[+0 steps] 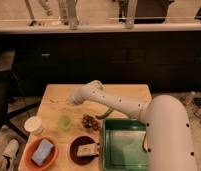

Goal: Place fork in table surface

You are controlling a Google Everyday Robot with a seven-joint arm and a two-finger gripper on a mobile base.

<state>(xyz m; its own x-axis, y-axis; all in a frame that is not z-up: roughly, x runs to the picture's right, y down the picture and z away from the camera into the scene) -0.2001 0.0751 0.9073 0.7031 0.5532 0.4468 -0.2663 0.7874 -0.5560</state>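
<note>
My gripper (72,99) is at the end of the white arm, low over the far left part of the wooden table (129,92). A thin pale streak (54,101) lies on the table just left of the gripper; it may be the fork, but I cannot tell. I cannot tell whether the gripper holds anything.
A white cup (33,125), a small green cup (65,121) and a dark reddish cluster (90,121) stand mid-table. An orange bowl with a blue sponge (41,152), a dark plate with a box (85,149) and a green tray (125,145) are at the front. A dark counter runs behind.
</note>
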